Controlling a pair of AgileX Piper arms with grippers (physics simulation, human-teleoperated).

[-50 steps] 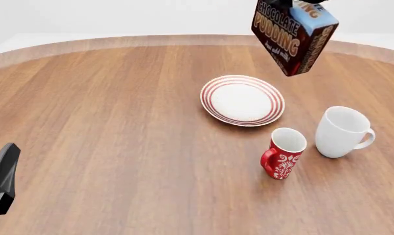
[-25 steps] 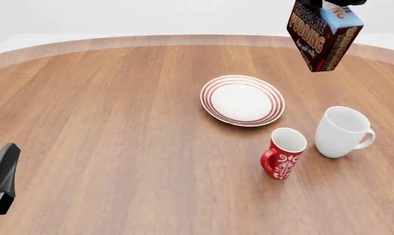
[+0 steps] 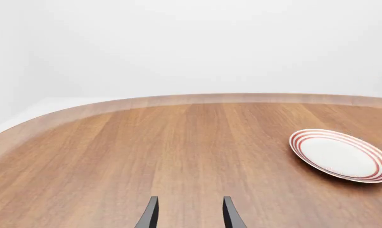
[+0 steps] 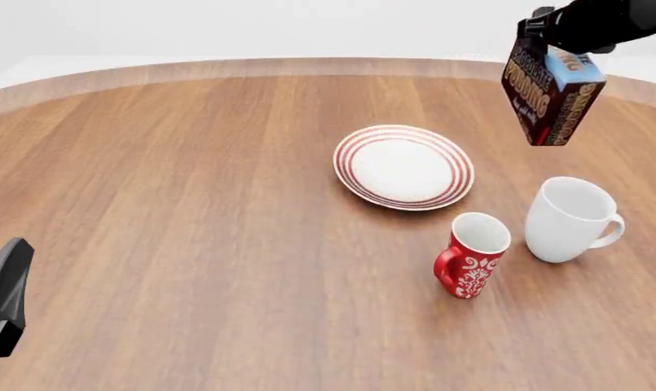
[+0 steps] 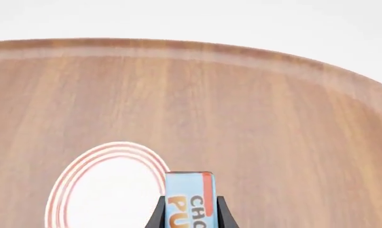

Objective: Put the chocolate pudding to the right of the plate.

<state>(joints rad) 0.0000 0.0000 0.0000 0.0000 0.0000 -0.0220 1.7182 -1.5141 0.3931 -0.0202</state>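
Right now the right gripper [image 4: 548, 39] is clamped on the pudding box [image 4: 551, 94], hanging tilted in the upper right of the front frame, long axis near vertical, up and right of the plate [image 4: 404, 166] at centre. Drop spot looks like the bare table [image 4: 197, 204] right of the plate, above the white mug [image 4: 568, 218]. Readable: "PUDDING". Left gripper [image 3: 189, 216], far off, is open and holds nothing.

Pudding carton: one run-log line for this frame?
right gripper: shut on pudding carton, tilted, in the air right of plate | left gripper: open, holding nothing | carton not yet set down
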